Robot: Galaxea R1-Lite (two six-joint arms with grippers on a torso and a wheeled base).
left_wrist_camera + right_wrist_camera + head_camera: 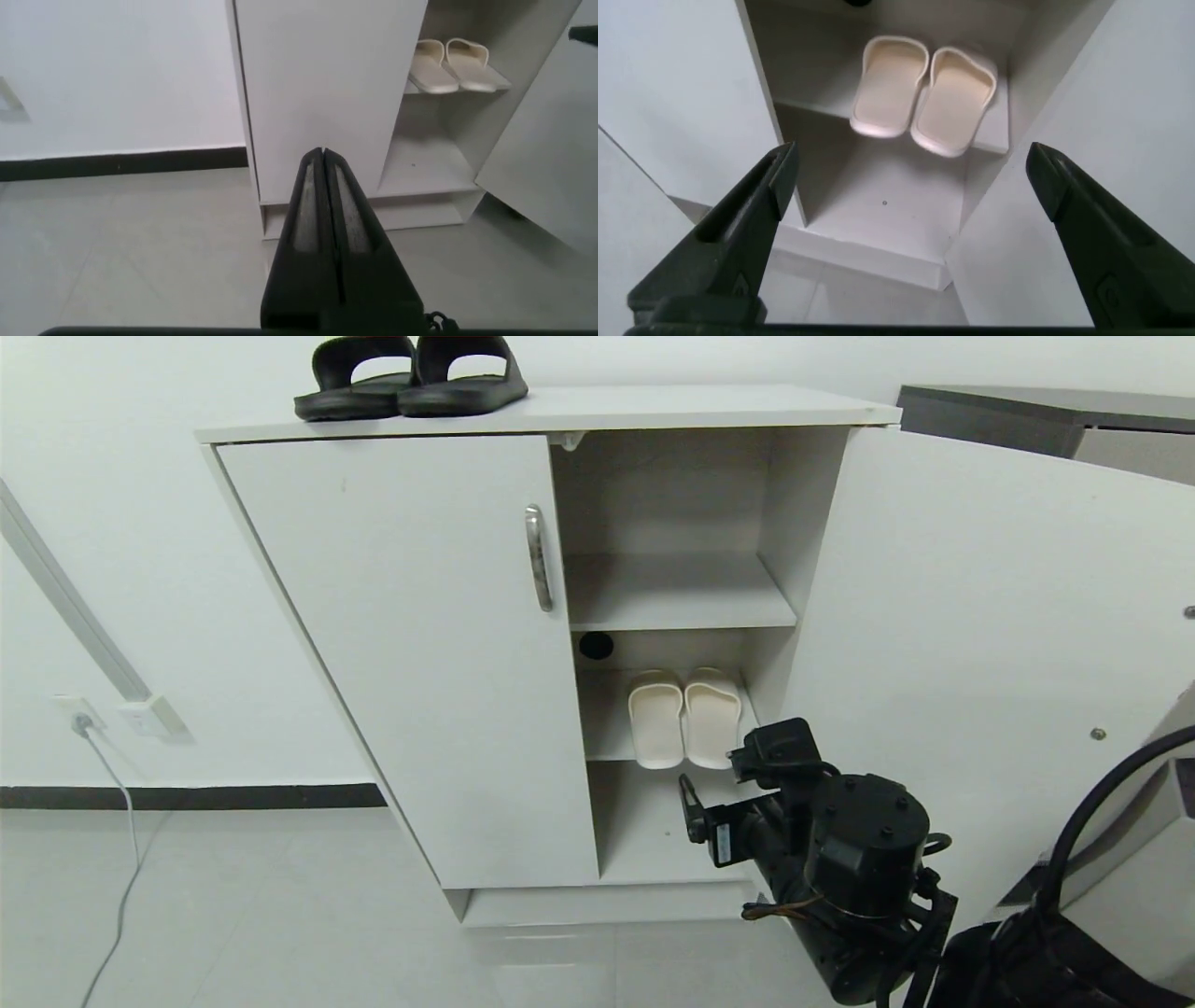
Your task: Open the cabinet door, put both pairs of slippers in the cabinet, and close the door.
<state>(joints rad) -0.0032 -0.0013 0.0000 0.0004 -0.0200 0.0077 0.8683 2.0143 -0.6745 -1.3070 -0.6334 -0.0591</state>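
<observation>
A white cabinet stands with its left door shut and its right door swung wide open. A pair of black slippers rests on the cabinet top. On the middle shelf inside lies a cream pair of slippers, side by side. My right gripper hangs open and empty just in front of the bottom compartment, below the cream pair. My left gripper is shut on nothing, low over the floor and back from the shut door.
The upper shelf and bottom compartment hold nothing. A metal handle sits on the shut door. A wall socket with a cable is at the left, and grey furniture stands behind the open door.
</observation>
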